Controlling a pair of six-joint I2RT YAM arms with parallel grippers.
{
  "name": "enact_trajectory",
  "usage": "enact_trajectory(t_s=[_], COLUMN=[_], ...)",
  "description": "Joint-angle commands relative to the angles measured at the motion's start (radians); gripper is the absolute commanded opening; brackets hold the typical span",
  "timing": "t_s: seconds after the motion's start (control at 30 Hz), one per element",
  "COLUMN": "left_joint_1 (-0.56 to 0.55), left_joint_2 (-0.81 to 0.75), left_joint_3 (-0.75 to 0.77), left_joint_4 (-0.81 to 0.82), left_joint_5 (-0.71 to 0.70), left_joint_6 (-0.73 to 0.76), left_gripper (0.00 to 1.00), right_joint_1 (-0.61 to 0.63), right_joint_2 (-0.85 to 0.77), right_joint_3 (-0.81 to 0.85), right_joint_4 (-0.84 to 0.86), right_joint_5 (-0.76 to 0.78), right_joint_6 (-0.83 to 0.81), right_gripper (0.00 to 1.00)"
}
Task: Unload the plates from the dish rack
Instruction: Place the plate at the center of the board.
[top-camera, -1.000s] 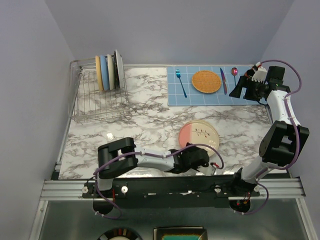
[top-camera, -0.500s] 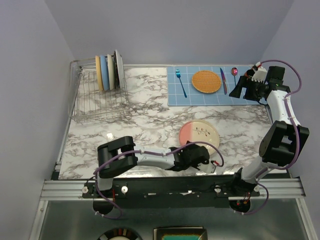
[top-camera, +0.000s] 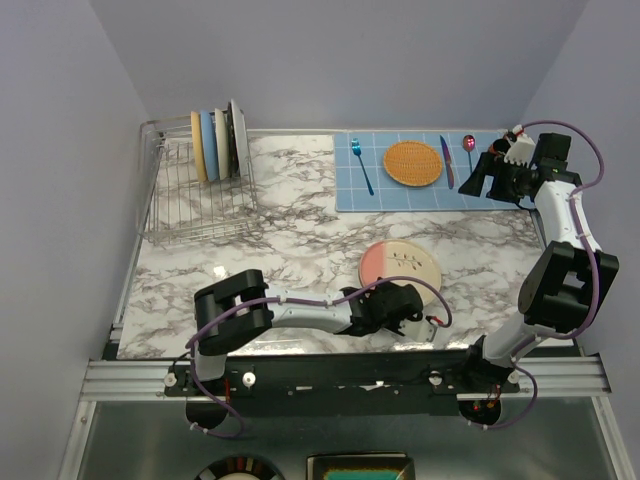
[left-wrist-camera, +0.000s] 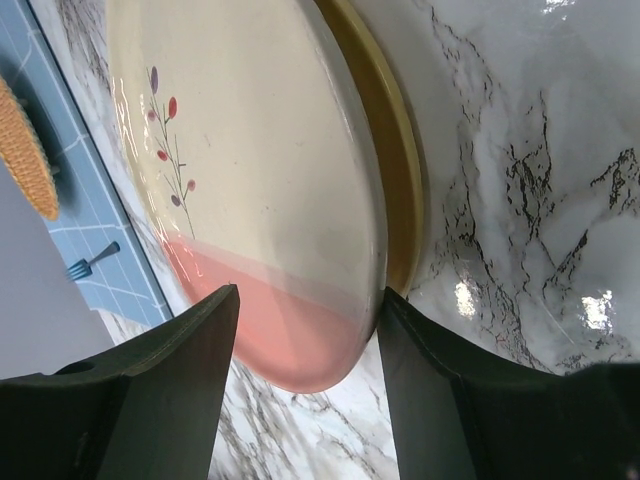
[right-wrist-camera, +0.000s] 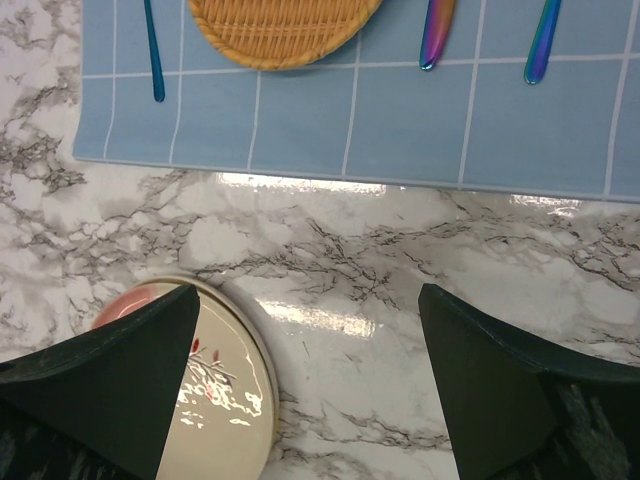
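Overhead: left tool (top-camera: 398, 303) lies low on the marble tabletop (top-camera: 300, 230), over the near rim of the pink-and-cream plate (top-camera: 398, 264), which sits flat and ahead of it. Dish rack (top-camera: 200, 205) is well off to that tool's left, at the far corner, with the racked plates (top-camera: 218, 145) upright at its back end. Only the left wrist view shows the fit. The left tool (left-wrist-camera: 305, 300) is spread, with one fingertip to each side of the plate (left-wrist-camera: 250, 180) at its pink end and the twig motif beyond. Cannot tell if the fingers touch the rim. A yellowish band shows under the plate's right edge; cannot tell what it is. The right tool (top-camera: 478, 175) hangs over the right end of the blue mat (top-camera: 400, 198), fully spread and holding nothing. The right wrist view looks straight down: the woven disc (right-wrist-camera: 280, 20), fork (right-wrist-camera: 152, 50), knife (right-wrist-camera: 437, 30) and spoon (right-wrist-camera: 542, 40) lie on the mat (right-wrist-camera: 400, 120), and below its edge the cream side of the plate (right-wrist-camera: 225, 400) shows by the tool's left finger. Bare marble lies between plate and mat, and from the plate across to the rack. Walls close in tight behind the rack and behind the right arm.
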Motion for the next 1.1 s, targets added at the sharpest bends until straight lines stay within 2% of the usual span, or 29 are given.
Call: enact_trajectory(t_s=[0.0,0.43,1.07], left_joint_1=[0.002,0.001,0.001], left_joint_2=[-0.008,-0.008,0.003], left_joint_3=[0.006,-0.004,-0.044], left_joint_4=[0.01,-0.027,0.019], left_joint_5=[0.016,0.051,0.007], left_joint_6=[-0.002,-0.028,-0.014], left_gripper=[0.65,0.66,0.66], right_joint_1=[-0.01,-0.012,-0.013], right_joint_2=[-0.021,-0.023,-0.023], right_joint_3=[-0.016,-0.016,-0.019], right_joint_4=[0.011,0.011,0.011], right_joint_5=[-0.023,-0.02,-0.027], right_joint_6=[-0.014,-0.015,-0.015], right_gripper=[1.0,1.0,1.0])
